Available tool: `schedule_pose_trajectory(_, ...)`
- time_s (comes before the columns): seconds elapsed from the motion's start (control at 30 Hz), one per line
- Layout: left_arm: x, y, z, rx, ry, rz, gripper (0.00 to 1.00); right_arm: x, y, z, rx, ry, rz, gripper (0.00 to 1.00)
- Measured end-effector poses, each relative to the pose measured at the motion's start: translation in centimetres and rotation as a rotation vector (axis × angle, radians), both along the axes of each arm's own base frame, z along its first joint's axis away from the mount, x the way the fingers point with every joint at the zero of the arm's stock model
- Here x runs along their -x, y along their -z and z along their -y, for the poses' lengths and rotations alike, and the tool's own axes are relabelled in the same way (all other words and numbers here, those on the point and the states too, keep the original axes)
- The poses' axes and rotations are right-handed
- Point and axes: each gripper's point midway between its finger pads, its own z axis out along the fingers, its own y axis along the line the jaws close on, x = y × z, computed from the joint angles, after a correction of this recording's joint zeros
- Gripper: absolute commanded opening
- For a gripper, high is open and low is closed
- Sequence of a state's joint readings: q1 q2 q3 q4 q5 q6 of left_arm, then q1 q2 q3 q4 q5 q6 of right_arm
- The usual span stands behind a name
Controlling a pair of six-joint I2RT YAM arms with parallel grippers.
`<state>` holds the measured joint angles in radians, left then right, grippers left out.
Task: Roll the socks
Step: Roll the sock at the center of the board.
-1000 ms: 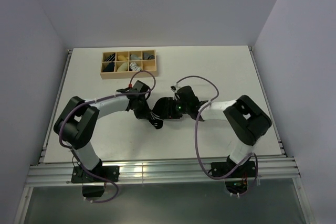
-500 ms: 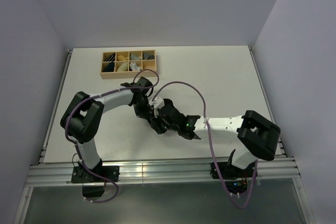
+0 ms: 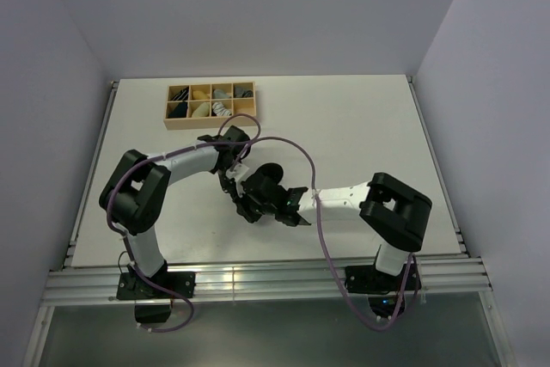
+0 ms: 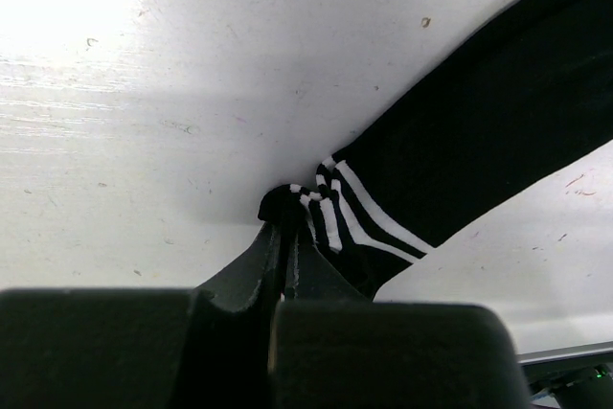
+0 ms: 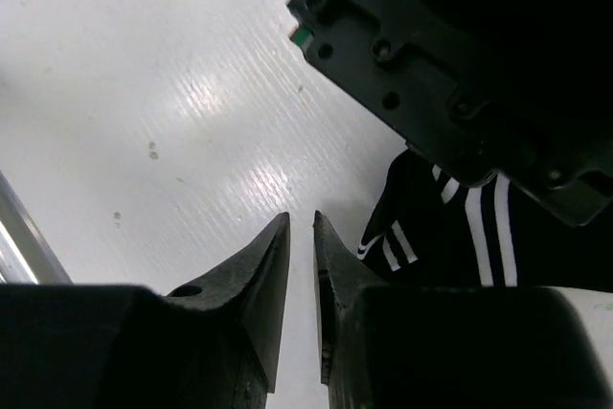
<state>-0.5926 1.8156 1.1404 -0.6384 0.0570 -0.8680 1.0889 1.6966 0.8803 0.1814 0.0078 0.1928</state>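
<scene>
Black sock (image 4: 479,131) lies flat on the table (image 4: 144,122), its striped cuff pinched in the closed left gripper (image 4: 284,237). Right gripper (image 5: 301,237), nearly closed and empty, hovers just beside the cuff. Risk: thin pinch slips when rolling begins; arms crowd closely.

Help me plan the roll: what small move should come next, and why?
Probably shift the right tool sideways onto the black sock's cuff and grip it. The left tool is shut on the cuff's edge, while the right tool's fingers are nearly closed on nothing, over bare table just beside the white bands.
</scene>
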Motion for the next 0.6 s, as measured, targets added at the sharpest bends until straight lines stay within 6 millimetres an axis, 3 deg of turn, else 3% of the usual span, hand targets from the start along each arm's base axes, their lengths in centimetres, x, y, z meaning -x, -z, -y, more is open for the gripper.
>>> schedule_pose_trajectory(0.17,0.0,0.0,0.0,0.001,0.006,0.001,0.0,-0.4,1.2,0.6,0.019,0.02,-0.036,0.22)
schedule_pose_trajectory(0.6,0.0,0.0,0.0,0.004,0.017,0.003,0.0,-4.9,2.1,3.6,0.008,0.188,-0.091,0.2)
